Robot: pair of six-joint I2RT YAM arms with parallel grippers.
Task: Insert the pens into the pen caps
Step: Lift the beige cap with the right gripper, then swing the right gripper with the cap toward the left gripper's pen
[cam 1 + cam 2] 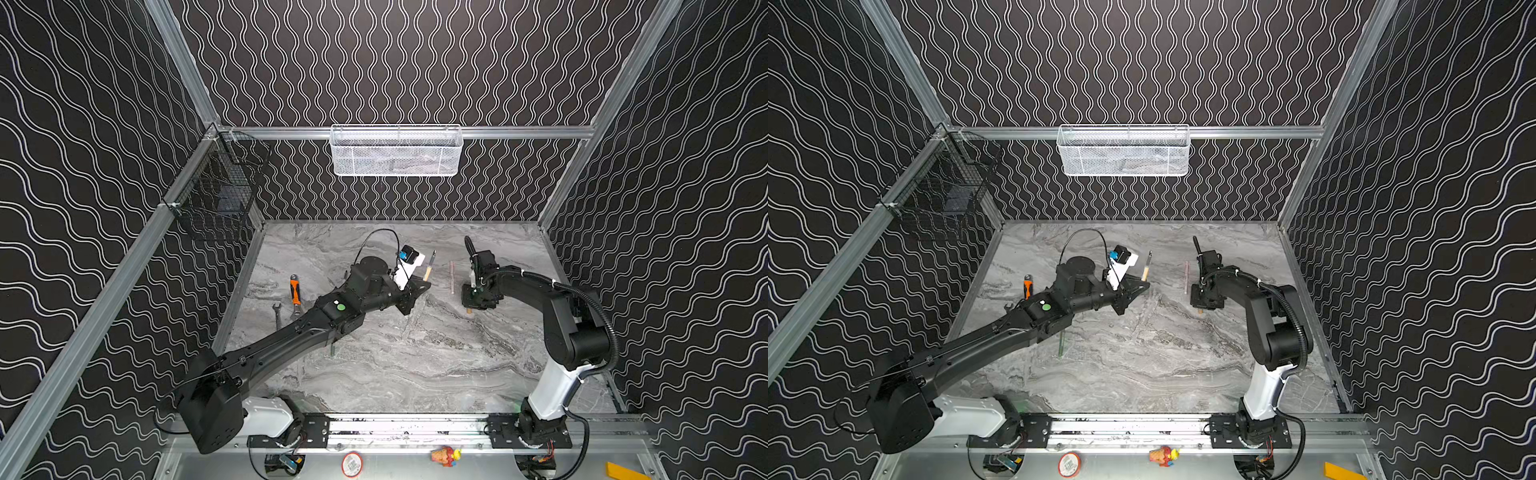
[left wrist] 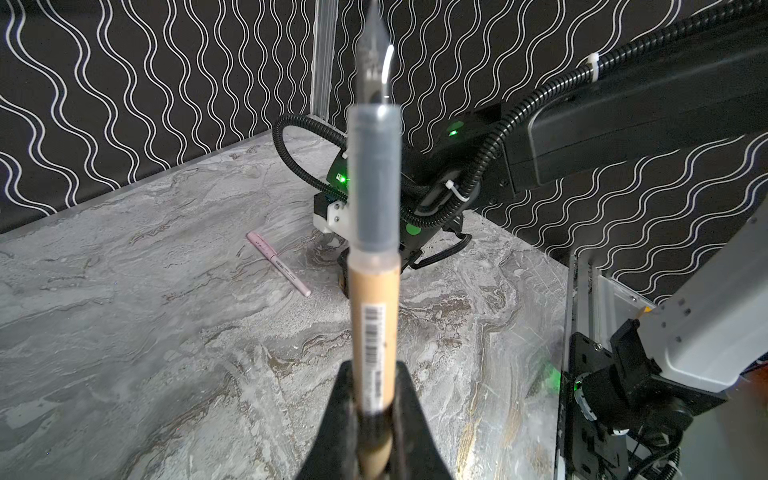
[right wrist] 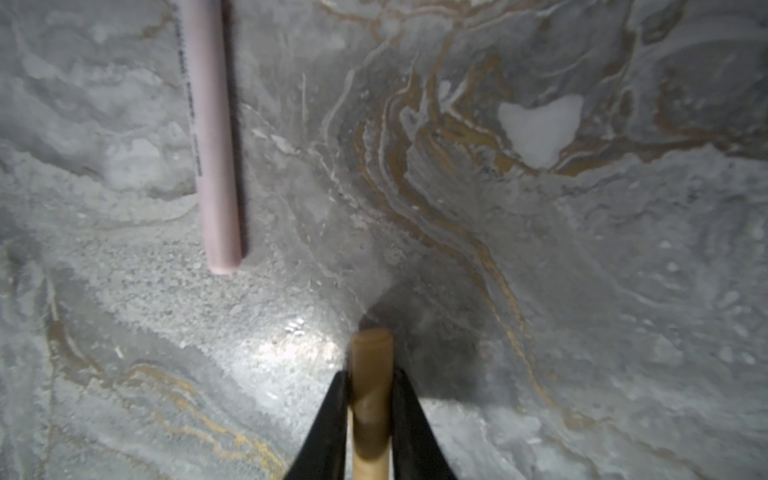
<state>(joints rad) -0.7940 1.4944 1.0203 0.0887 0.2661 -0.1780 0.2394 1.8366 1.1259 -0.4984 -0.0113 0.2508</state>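
dark green pen lies low left of centre on the table, half under the left arm, seen only in the top views. right gripper is closing on the tan cap down at the table and left gripper pinches the tan pen tip-up, mid-frame, well apart: that pair isn't joined yet. farther back a pink pen lies flat; capped or not, can't tell.

Tan pen tip-up; pink pen flat, seemingly capped.
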